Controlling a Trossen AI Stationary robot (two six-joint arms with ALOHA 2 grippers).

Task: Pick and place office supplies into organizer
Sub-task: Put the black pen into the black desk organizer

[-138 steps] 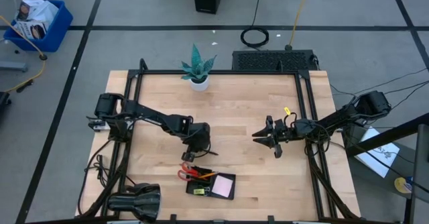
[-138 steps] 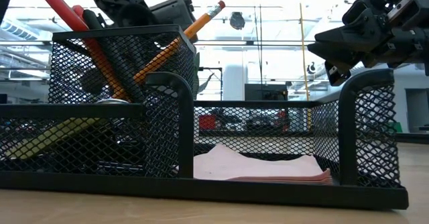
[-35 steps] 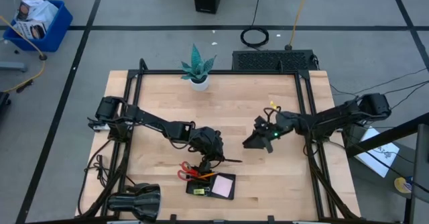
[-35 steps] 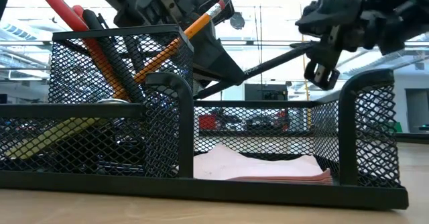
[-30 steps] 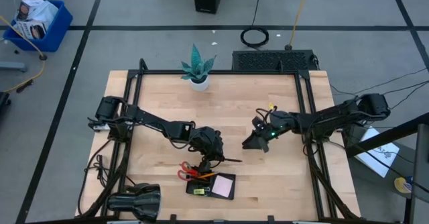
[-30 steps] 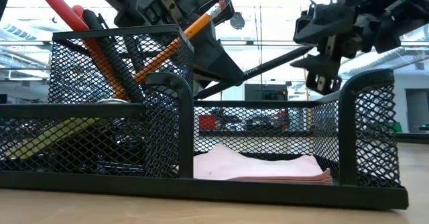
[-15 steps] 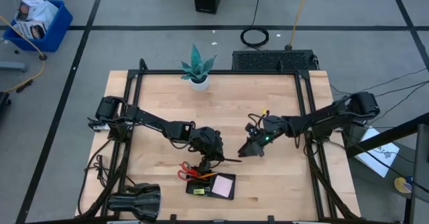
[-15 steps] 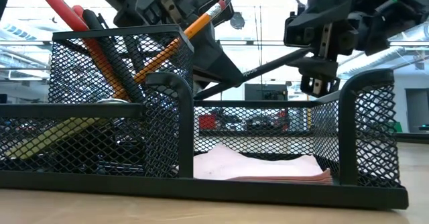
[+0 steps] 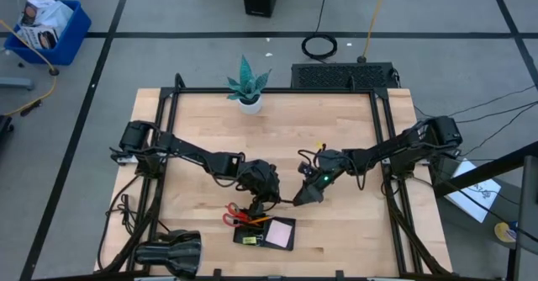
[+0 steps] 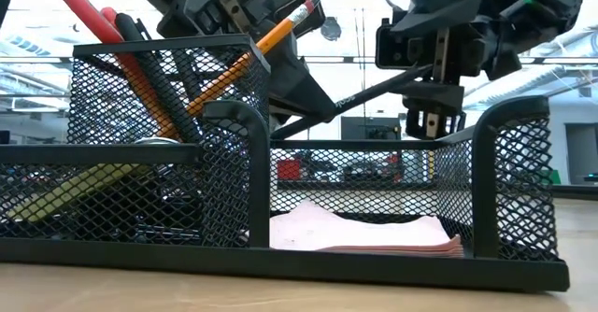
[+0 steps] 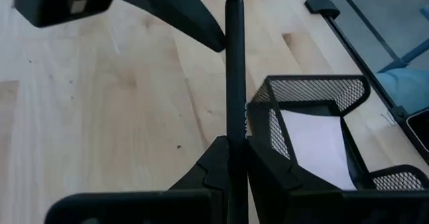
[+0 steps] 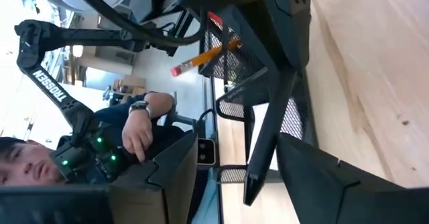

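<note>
Left gripper (image 9: pixel 271 195) pinches a thin black pen (image 9: pixel 286 201) near the front edge of the tabletop (image 9: pixel 286 134), just behind the organizer (image 9: pixel 265 233); the fingers are pressed together on the barrel in the left wrist view, and the pen's free end points toward the right arm. Right gripper (image 9: pixel 303 198) sits at that free end with its fingers spread, one on each side of the barrel per the right wrist view; whether they touch it cannot be told. Both grippers are crowded together above the organizer's back rim. The organizer stands at the front edge, left of centre. Its taller compartment holds red-handled scissors (image 10: pixel 89 18) and an orange pencil (image 10: pixel 243 55), leaning and sticking up past the rim; the low open compartment holds the pink note pad (image 10: pixel 360 230), lying flat. The back half and the right side of the tabletop are bare wood apart from a potted plant (image 9: pixel 249 86) at the back edge.
</note>
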